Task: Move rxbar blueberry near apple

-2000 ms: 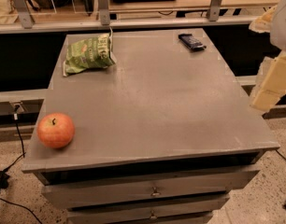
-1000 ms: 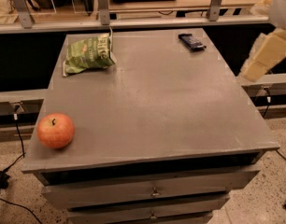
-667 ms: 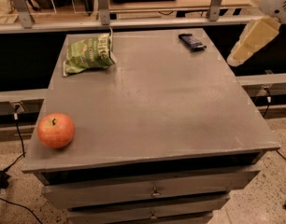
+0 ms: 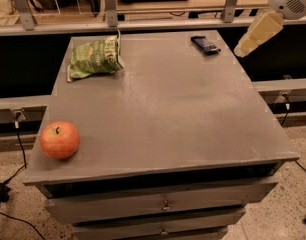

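The rxbar blueberry [image 4: 205, 44], a small dark navy bar, lies flat at the far right corner of the grey table [image 4: 163, 114]. The apple [image 4: 59, 139], red-orange with a dark stem, sits at the near left corner, far from the bar. My gripper [image 4: 249, 43] hangs in the air at the upper right, just beyond the table's right edge and a little right of the bar, touching nothing. The white arm joint [image 4: 291, 0] shows above it.
A green chip bag [image 4: 94, 57] lies at the far left of the table. Drawers [image 4: 163, 204] sit under the front edge. A railing with metal posts [image 4: 111, 4] runs behind the table. Cables [image 4: 18, 139] hang at the left.
My arm and gripper have moved level, from beside the table's right edge toward the far right corner near the bar. The bar, apple and chip bag have not moved.
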Robot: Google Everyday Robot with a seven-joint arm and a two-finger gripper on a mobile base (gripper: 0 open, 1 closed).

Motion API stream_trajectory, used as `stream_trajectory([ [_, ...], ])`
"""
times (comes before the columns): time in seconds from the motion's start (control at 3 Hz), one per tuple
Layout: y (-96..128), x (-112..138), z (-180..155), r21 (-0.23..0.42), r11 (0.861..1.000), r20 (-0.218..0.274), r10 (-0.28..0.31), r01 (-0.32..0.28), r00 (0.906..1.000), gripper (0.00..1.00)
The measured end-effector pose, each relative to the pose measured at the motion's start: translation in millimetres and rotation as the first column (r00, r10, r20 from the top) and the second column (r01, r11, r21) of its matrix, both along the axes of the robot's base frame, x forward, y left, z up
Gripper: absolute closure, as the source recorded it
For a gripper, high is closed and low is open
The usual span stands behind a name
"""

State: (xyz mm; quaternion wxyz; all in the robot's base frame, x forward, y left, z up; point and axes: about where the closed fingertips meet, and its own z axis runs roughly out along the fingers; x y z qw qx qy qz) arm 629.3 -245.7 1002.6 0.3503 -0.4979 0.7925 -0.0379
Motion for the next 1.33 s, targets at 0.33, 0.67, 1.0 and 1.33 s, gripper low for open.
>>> stream_trajectory([
  [0.33, 0, 4, -5, 0.011, 1.000, -0.010, -0.018, 0.018, 0.9998, 0.00],
  [0.67, -4, 32, -25, 0.113, 0.989, -0.007, -0.097, 0.097, 0.9953, 0.00],
  [1.0, -8, 85, -46, 0.252, 0.948, 0.030, -0.208, 0.194, 0.9776, 0.00],
  [1.33, -13, 142, -63, 0.389, 0.878, 0.059, -0.326, 0.279, 0.9435, 0.00],
])
